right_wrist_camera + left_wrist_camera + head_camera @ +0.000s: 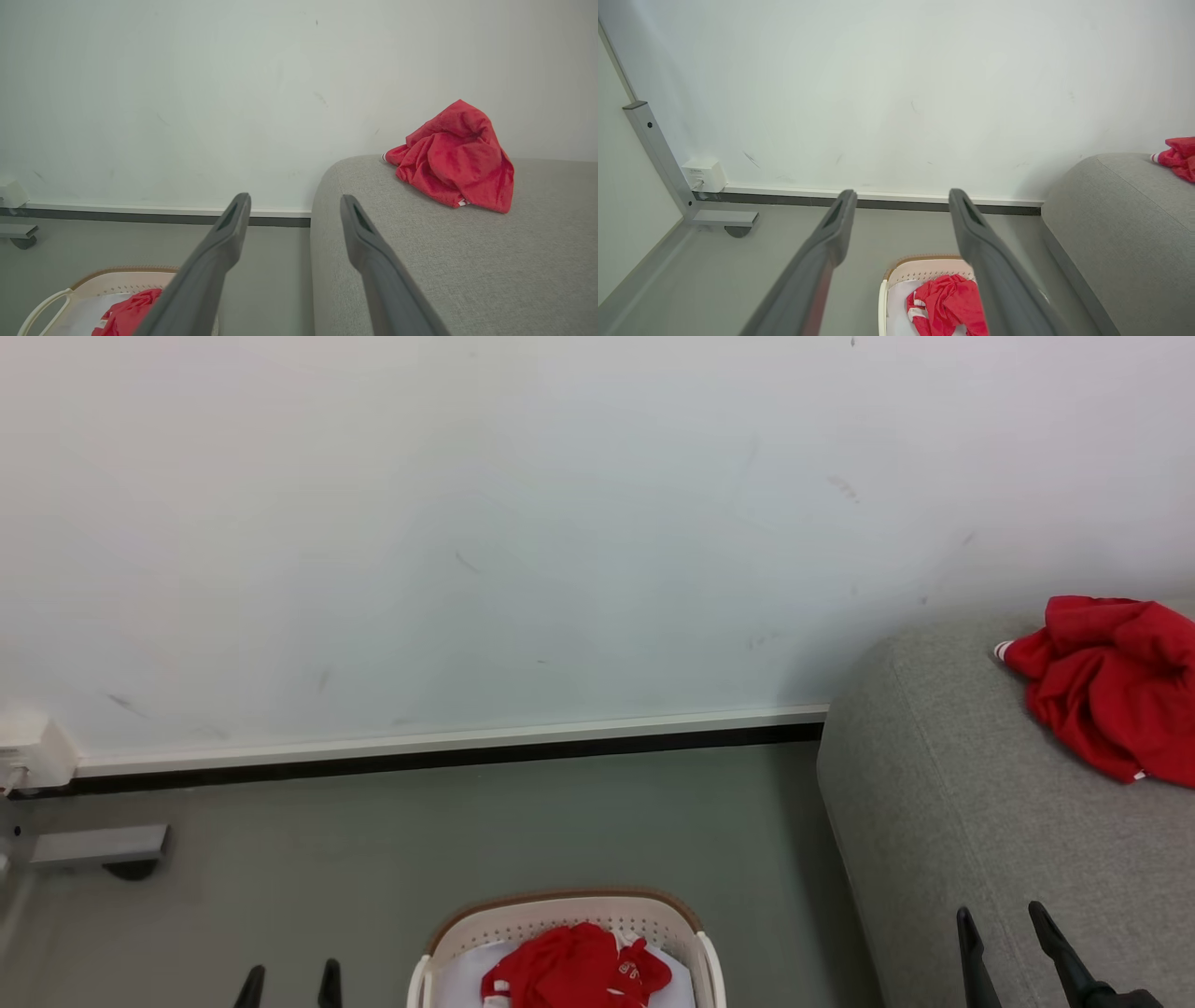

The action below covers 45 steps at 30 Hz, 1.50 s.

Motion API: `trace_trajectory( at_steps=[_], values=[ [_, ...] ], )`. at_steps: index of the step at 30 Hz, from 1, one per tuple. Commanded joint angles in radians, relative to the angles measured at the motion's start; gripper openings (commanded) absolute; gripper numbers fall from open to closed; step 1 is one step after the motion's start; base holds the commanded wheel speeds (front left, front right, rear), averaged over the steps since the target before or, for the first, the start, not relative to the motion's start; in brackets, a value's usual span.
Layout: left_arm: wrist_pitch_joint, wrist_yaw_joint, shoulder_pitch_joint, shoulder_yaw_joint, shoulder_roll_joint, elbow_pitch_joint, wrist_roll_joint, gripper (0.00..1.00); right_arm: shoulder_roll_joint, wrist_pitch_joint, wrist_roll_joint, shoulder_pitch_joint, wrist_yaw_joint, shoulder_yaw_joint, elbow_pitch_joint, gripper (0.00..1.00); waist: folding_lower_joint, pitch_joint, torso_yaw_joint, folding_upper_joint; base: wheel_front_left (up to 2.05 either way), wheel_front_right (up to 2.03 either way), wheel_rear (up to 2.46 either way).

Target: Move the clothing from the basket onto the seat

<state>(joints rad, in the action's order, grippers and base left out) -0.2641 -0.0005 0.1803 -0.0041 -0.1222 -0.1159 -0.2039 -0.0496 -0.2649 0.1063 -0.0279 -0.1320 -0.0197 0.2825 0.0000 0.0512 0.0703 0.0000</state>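
Red fabric garment [1111,691] lies on grey woven seat [952,821]. Red bundle [569,966], maybe two pieces, sits in cream perforated basket [523,922]. Left gripper [291,971] and right gripper [998,910] are spread and empty, likely for next pick.

red clothing [1116,695], grey seat [971,821], cream brown-rimmed basket [523,922]

The basket [560,907] runs off the bottom edge, near half lost. The red garment [1111,691] on the seat [934,821] is clipped by the right edge. The left gripper [291,982], just fingertips showing. White print on the basket's clothing [569,966], too small to read
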Motion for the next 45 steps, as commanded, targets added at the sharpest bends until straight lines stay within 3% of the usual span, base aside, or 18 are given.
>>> trace_trajectory(
  at_steps=[1, 30, 38, 45],
  values=[
    [0.0, -0.011, 0.011, 0.011, 0.007, 0.001, 0.018, 1.0, -0.002, 0.001, 0.007, 0.006, 0.003, 0.004, 0.003, 1.0, 0.0, 0.002, -0.005, 0.0, 0.0, 0.0, 0.0],
    [-0.001, -0.077, -0.004, 0.079, 0.055, -0.022, 0.079, 1.0, -0.002, 0.001, 0.017, 0.024, 0.003, 0.025, 0.013, 1.0, 0.0, -0.012, 0.0, 0.0, 0.0, 0.0, 0.0],
    [-0.001, -0.092, -0.032, 0.066, 0.049, -0.034, 0.1, 1.0, -0.002, 0.001, 0.02, 0.045, 0.003, 0.041, -0.001, 1.0, 0.0, -0.035, 0.036, 0.0, 0.0, 0.0, 0.0],
    [0.017, -0.108, -0.131, 0.01, 0.025, -0.11, 0.117, 1.0, -0.002, 0.001, 0.018, 0.089, 0.003, 0.058, -0.027, 1.0, 0.0, -0.09, 0.106, 0.0, 0.0, 0.0, 0.0]
  ],
)
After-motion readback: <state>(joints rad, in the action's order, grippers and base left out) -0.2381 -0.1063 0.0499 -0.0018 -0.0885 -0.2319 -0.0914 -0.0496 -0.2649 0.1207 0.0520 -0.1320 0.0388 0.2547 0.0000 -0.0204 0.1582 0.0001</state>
